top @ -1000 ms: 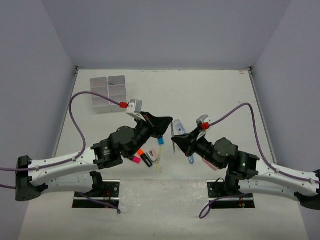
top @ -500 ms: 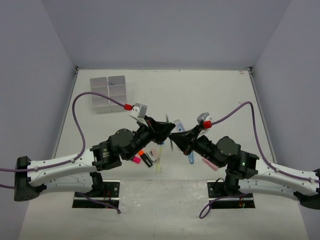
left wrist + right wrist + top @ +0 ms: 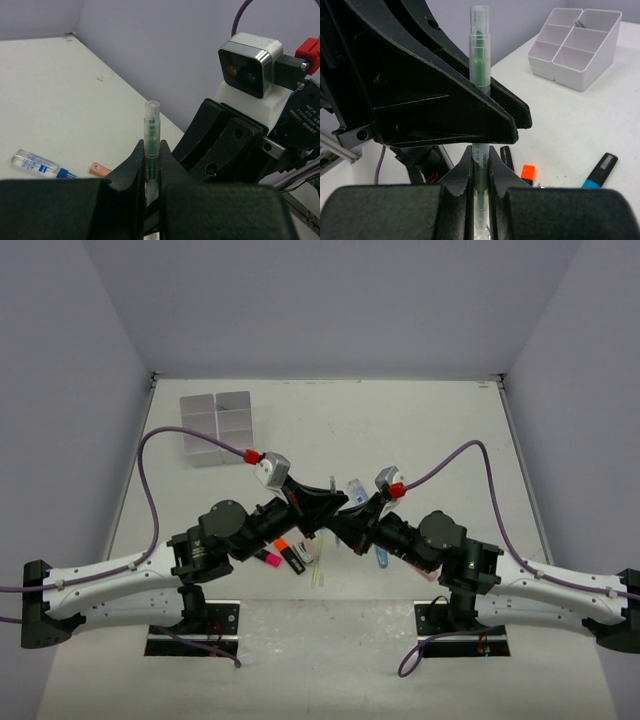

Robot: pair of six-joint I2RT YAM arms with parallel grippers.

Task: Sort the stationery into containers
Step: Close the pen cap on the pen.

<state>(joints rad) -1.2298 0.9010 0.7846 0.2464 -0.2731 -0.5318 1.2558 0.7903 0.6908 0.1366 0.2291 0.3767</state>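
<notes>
Clear green pen [image 3: 480,75] sits clamped in both left hand [image 3: 151,162] and right hand [image 3: 480,167]; loosen only one, keeping it steady.

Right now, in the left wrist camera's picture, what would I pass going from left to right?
A clear tube with a blue tip → small orange piece → green pen, upright between the left fingers → right arm's camera → red plug.

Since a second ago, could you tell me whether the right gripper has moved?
Yes. The right gripper, gripping the green pen, has shifted left, toward the compartment tray's side.
</notes>
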